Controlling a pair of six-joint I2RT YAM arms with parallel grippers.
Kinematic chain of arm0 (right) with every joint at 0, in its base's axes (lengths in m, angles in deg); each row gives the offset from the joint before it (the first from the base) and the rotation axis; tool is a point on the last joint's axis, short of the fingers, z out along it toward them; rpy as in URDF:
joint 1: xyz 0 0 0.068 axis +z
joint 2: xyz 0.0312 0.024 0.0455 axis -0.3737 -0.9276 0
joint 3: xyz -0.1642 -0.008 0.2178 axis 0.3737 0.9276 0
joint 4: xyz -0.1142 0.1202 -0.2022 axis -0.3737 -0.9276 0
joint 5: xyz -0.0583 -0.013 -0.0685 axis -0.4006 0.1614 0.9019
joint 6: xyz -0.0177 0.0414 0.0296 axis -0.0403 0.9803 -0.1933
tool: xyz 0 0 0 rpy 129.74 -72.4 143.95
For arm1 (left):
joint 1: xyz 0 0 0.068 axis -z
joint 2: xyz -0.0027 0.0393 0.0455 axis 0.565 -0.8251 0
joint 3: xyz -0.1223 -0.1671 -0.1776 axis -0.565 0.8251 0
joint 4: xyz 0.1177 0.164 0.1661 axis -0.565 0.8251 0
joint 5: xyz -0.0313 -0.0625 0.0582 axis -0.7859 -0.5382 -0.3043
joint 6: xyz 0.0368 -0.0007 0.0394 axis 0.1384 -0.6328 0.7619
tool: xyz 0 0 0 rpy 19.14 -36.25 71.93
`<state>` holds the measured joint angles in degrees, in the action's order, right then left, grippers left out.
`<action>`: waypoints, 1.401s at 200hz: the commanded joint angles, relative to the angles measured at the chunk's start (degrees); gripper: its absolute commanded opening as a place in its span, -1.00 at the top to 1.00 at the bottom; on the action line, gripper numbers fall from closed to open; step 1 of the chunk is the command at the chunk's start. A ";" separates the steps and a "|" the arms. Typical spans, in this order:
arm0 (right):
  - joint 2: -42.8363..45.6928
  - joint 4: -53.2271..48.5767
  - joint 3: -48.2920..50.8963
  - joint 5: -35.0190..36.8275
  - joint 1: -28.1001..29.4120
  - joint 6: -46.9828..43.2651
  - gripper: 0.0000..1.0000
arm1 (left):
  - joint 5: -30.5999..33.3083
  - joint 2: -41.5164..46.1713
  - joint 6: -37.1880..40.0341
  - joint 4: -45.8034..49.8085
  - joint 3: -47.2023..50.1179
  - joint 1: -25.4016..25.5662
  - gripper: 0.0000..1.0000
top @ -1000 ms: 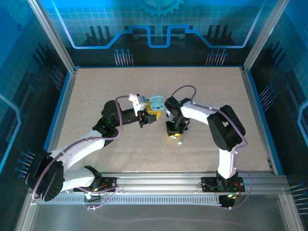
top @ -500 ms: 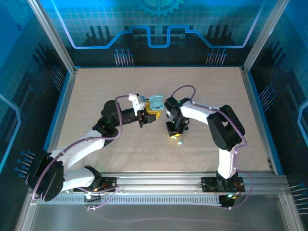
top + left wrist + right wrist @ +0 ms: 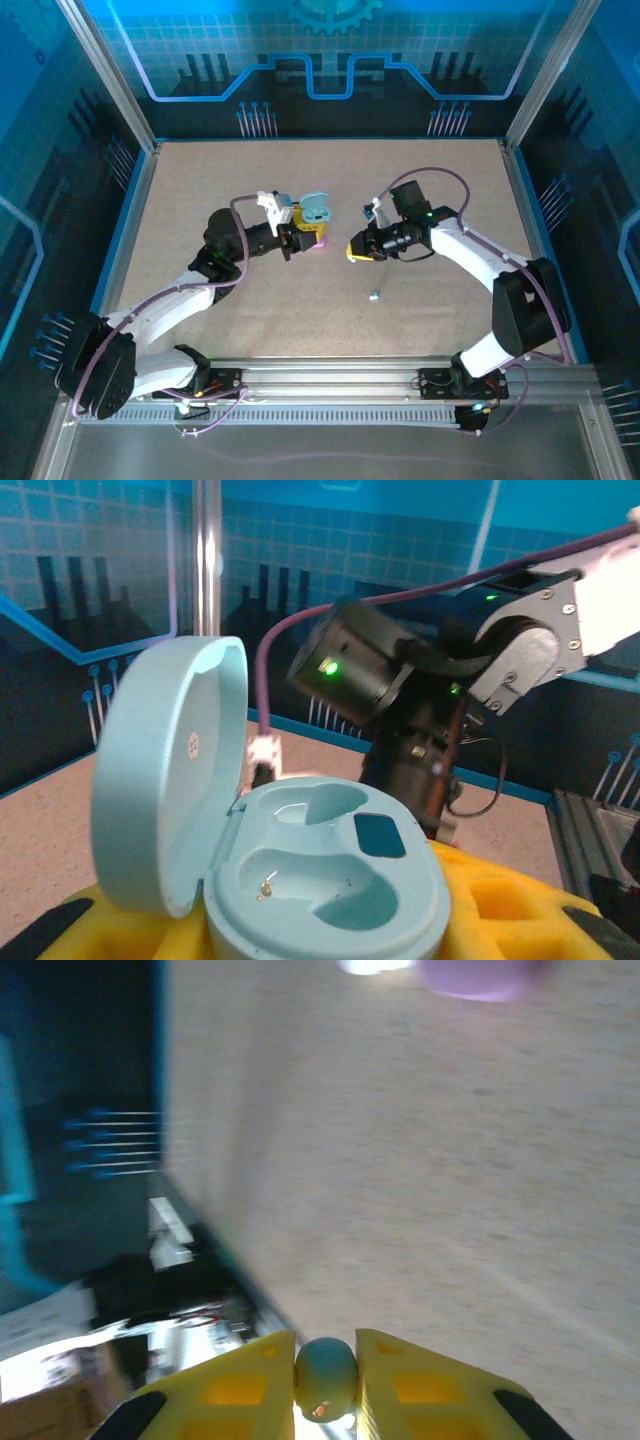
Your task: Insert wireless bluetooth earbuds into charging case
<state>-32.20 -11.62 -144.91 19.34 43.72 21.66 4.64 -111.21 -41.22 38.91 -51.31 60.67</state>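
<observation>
We record the light-blue charging case (image 3: 330, 880) open, lid tilted back, both wells empty, over the tabletop's middle. One blue earbud (image 3: 326, 1378) is pinched in the right gripper (image 3: 326, 1348); a second earbud (image 3: 374, 295) lies toward the near edge.

Beige speckled table (image 3: 200, 180); blue circuit-pattern walls (image 3: 420, 40).

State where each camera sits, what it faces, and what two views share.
Top external: above and behind, looking down at the table; left arm, right arm, left gripper, right gripper.
Left wrist: looks over its fingers at the open charging case; right arm beyond.
Right wrist: looks along the table; its fingers pinch a light blue earbud.
Shared: top and left wrist show the case.
</observation>
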 commanded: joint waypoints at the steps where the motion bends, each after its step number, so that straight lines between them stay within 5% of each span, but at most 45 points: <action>1: 1.66 9.26 1.16 -19.36 -0.48 4.64 0.57 | 0.70 0.34 -1.76 -4.12 0.63 -1.12 0.33; 68: 5.37 11.94 -1.91 -27.54 -1.26 10.75 0.56 | 2.49 0.57 -1.30 -5.97 1.93 -1.62 0.32; 280: 13.52 11.16 -5.76 -15.39 -2.17 19.02 0.55 | -0.71 -3.57 7.80 -0.76 -1.25 5.49 0.31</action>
<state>-19.96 -0.78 -148.95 2.48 42.37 40.70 5.97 -113.88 -34.91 38.02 -50.09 65.32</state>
